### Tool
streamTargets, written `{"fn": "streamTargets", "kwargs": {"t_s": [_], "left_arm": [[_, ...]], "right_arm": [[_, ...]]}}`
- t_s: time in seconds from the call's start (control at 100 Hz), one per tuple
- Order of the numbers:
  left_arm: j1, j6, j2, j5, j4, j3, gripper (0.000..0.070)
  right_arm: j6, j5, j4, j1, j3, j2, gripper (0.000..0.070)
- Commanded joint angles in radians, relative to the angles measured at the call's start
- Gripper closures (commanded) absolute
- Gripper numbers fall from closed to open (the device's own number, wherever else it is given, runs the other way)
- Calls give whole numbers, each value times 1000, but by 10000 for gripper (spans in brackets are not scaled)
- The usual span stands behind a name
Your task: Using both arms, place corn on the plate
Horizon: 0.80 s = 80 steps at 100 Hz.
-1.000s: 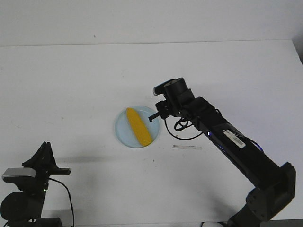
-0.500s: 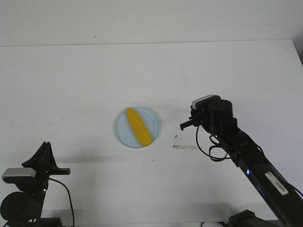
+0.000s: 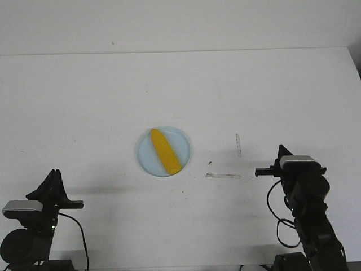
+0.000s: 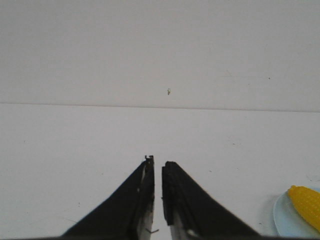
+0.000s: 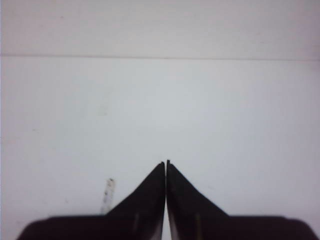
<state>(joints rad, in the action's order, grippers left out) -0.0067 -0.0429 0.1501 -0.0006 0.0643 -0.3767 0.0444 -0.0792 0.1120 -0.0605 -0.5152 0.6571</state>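
The corn lies on the plate; both arms sit well apart.

Bright, even overhead light is washing the white surface nearly shadowless; a faint grey shadow is lying near its front left corner. The right wrist view is appearing soft and bluish, the left wrist view sharper.

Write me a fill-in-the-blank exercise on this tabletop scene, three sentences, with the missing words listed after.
1. The corn lies on the pale blue ____.
2. The right gripper has its jaws ____ and holds nothing.
3. In the left wrist view, the left gripper points over the bare white ____, with the corn off to one side.

Missing words: plate; shut; table
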Motion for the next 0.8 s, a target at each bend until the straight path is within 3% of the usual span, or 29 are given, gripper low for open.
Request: {"fn": "streamTargets", "kwargs": {"t_s": [0.0, 0.36, 0.79], "left_arm": [[2, 8, -2, 0, -13, -8, 657], [2, 8, -2, 0, -13, -8, 657], [2, 8, -2, 0, -13, -8, 657]], "right_arm": [[10, -1, -14, 11, 34, -65, 698], [-22, 11, 116, 22, 113, -421, 698], [-20, 7, 113, 21, 111, -532, 698]]}}
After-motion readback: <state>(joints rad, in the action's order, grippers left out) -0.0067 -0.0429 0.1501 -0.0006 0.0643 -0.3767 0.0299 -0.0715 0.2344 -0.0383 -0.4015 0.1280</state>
